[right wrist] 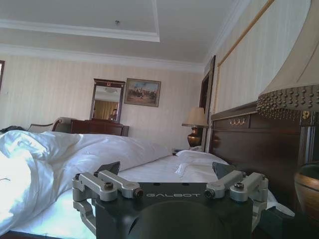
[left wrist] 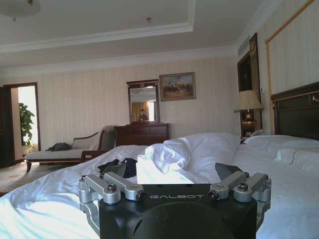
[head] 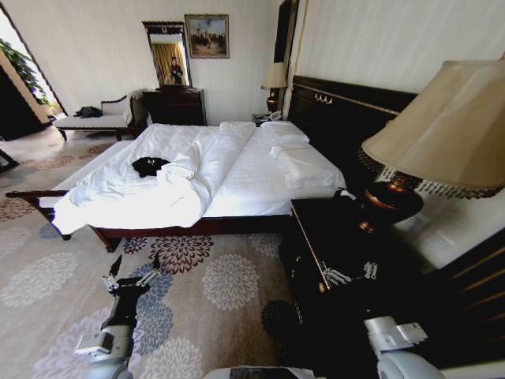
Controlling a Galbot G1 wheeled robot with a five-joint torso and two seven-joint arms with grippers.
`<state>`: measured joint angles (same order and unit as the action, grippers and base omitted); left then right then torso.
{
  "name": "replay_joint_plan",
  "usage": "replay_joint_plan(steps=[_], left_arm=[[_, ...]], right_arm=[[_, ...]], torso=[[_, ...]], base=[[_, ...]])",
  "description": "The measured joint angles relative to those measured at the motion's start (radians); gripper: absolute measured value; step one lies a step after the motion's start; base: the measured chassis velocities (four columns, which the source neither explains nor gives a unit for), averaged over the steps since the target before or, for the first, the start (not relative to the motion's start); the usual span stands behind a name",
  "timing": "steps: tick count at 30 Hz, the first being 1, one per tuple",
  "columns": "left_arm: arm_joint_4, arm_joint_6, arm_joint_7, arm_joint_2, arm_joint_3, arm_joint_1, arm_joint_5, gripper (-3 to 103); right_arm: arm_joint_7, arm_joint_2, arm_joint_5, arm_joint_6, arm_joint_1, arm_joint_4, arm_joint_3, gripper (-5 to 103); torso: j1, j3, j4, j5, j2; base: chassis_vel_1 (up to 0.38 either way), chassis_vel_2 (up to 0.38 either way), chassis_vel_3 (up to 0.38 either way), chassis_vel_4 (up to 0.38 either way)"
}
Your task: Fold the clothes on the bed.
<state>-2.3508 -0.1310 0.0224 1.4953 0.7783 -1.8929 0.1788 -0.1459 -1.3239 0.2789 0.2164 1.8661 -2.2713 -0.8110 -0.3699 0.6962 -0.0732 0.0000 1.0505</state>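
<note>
Standing off from the long side of the bed [head: 260, 170], on the flowered carpet [head: 213, 284], with both arms held low in front.

Left end effector [head: 134, 270] hovering above the carpet, short of the dark bed frame, fingers spread wide and released, gripping nothing; same spread confirmed from the left wrist camera, left end effector [left wrist: 175, 186] aimed across the mattress.

Right end effector [head: 349, 274] raised in front of the dark nightstand [head: 331, 237], near the head end of the bed, also released with fingers parted and empty; seen likewise from its own wrist camera, right end effector [right wrist: 169, 184] pointing along the bed beside the headboard [right wrist: 249, 144].

Black T-shirt [head: 149, 166] lying crumpled in a small heap on the white sheet, toward the foot half of the bed, just beside the bunched-up white duvet [head: 193, 170] and well apart from both end effectors. From the left wrist camera, the same T-shirt [left wrist: 119, 167] visible as a dark bundle beyond the fingers, next to the duvet's folds. Lettering not readable.

Table lamp [head: 430, 134] standing on the nightstand, close to the right arm.
</note>
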Motion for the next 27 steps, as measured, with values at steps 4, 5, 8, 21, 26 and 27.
replay_joint_plan(steps=[4, 5, 8, 21, 26, 27], left_arm=[[0.003, 0.0, 0.0, 0.0, -0.001, 0.002, 0.002, 100], [0.003, 0.0, 0.0, 0.0, -0.001, 0.003, 0.002, 100], [0.005, 0.0, 0.0, 0.0, -0.002, 0.004, 0.002, 100], [0.005, 0.0, -0.001, 0.002, -0.003, 0.002, 0.0, 100], [0.004, -0.002, -0.001, 0.003, -0.003, 0.001, 0.0, 100], [0.004, -0.003, -0.001, 0.003, -0.003, 0.001, -0.001, 100]], right_arm=[[0.002, 0.0, 0.003, 0.0, -0.002, 0.002, 0.0, 100], [0.002, 0.0, 0.003, 0.0, -0.002, 0.003, 0.0, 100], [0.002, 0.0, 0.004, 0.0, -0.003, 0.005, 0.0, 100], [0.003, -0.001, 0.007, -0.001, -0.005, 0.006, 0.0, 100], [0.003, -0.001, 0.009, -0.002, -0.006, 0.006, -0.002, 100], [0.003, -0.002, 0.009, -0.002, -0.006, 0.006, -0.002, 100]], torso=[[0.0, 0.0, 0.0, -0.0001, 0.0], [0.0, 0.0, 0.0, 0.0, 0.0], [0.0, 0.0, 0.0, 0.0, 0.0], [0.0, 0.0, 0.0, 0.0, 0.0], [0.0, 0.0, 0.0, 0.0, 0.0], [0.0, 0.0, 0.0, 0.0, 0.0]], base=[[-0.129, 0.104, 0.139, -0.11], [-0.135, 0.105, 0.128, -0.09], [-0.129, 0.102, 0.127, -0.11], [-0.109, 0.1, 0.11, -0.095], [-0.107, 0.119, 0.115, -0.123], [-0.112, 0.121, 0.113, -0.108]])
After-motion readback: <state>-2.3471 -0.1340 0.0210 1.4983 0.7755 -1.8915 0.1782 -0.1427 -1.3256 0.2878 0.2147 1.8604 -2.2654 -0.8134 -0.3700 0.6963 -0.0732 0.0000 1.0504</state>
